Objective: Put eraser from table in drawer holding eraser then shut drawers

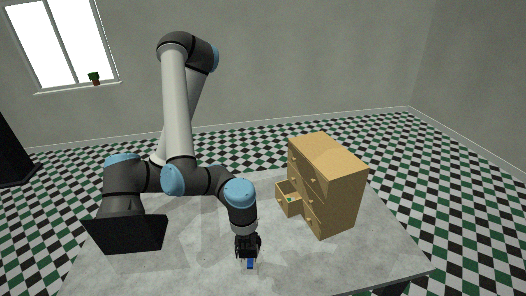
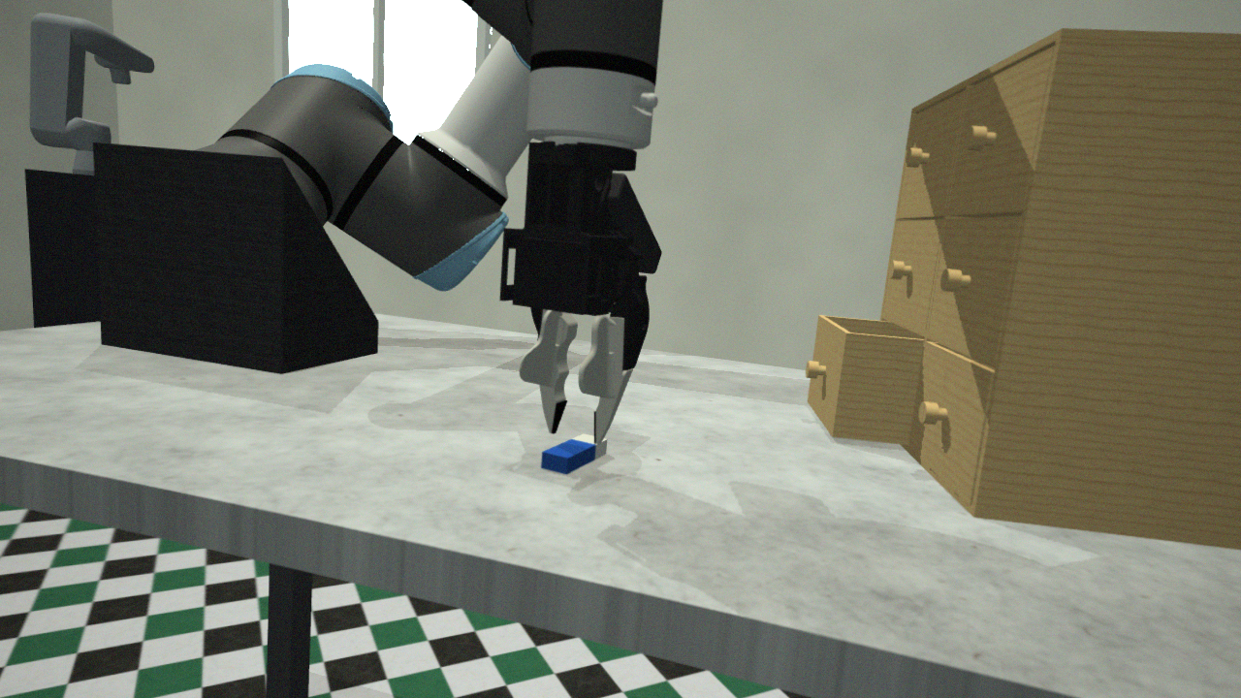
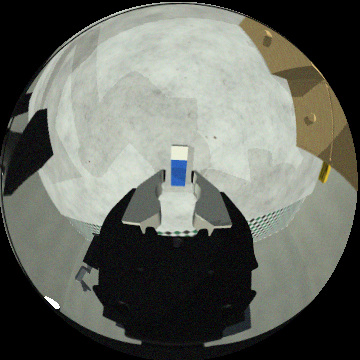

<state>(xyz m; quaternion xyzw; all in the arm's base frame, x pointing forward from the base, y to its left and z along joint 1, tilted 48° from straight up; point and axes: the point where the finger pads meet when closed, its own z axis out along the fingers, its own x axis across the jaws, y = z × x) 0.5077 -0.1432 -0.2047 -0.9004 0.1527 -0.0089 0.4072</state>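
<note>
The blue and white eraser (image 1: 250, 263) (image 2: 568, 456) (image 3: 178, 172) lies flat on the table. My gripper (image 2: 577, 434) is partly open and holds nothing. It points straight down just above the eraser, with one fingertip to each side of it in the wrist view. The wooden chest (image 1: 342, 206) (image 2: 1119, 286) (image 3: 312, 100) stands upright to the right. Its bottom drawer (image 1: 294, 209) (image 2: 876, 382) on the far side is pulled out. A green and white eraser (image 1: 289, 199) lies inside it, partly hidden by the drawer wall. The other drawers look shut.
The arm's black base block (image 1: 128, 233) (image 2: 190, 260) stands on the left of the table. The pulled-out drawer juts from the chest front towards the arm's side. The table's front edge (image 2: 607, 598) is on the near side of the eraser.
</note>
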